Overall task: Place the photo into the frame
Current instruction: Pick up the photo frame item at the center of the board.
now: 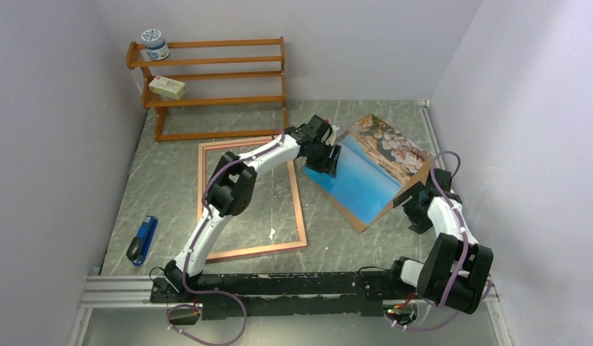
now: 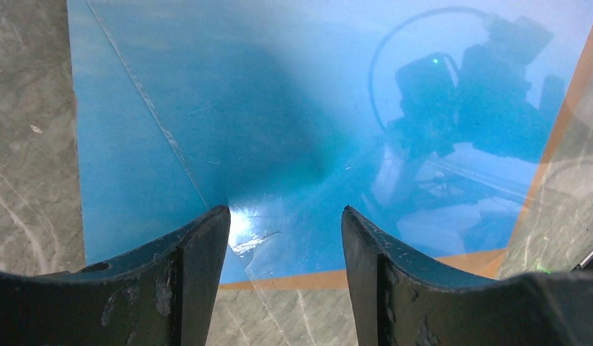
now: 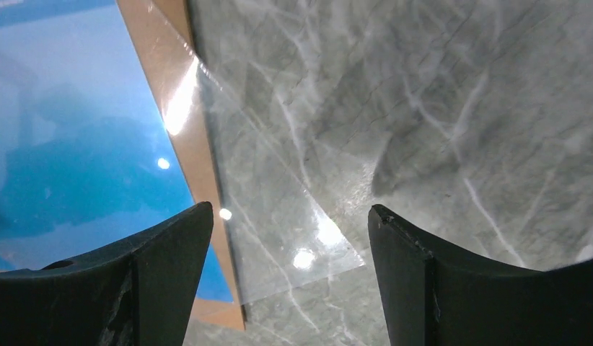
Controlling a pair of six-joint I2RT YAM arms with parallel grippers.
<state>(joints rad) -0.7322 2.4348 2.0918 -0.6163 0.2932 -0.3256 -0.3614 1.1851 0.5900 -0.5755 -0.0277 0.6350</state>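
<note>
The photo [image 1: 366,169], blue sea and rocky shore face up, lies right of centre on a brown backing sheet [image 1: 366,222]. The pink frame [image 1: 300,209] lies flat on the table to its left, apart from it. My left gripper [image 1: 330,160] hovers open over the photo's left corner; in the left wrist view its gripper [image 2: 286,223] has blue print [image 2: 279,108] between the fingers and grips nothing. My right gripper [image 1: 413,198] stands open at the sheet's right edge; in the right wrist view, the gripper [image 3: 290,216] straddles the corner of a clear sheet [image 3: 279,202] beside the photo [image 3: 77,144].
A wooden slatted rack [image 1: 214,79] stands at the back left with a jar [image 1: 155,43] and a white box [image 1: 167,87] on it. A blue stapler [image 1: 143,240] lies near the front left. Walls close in on both sides.
</note>
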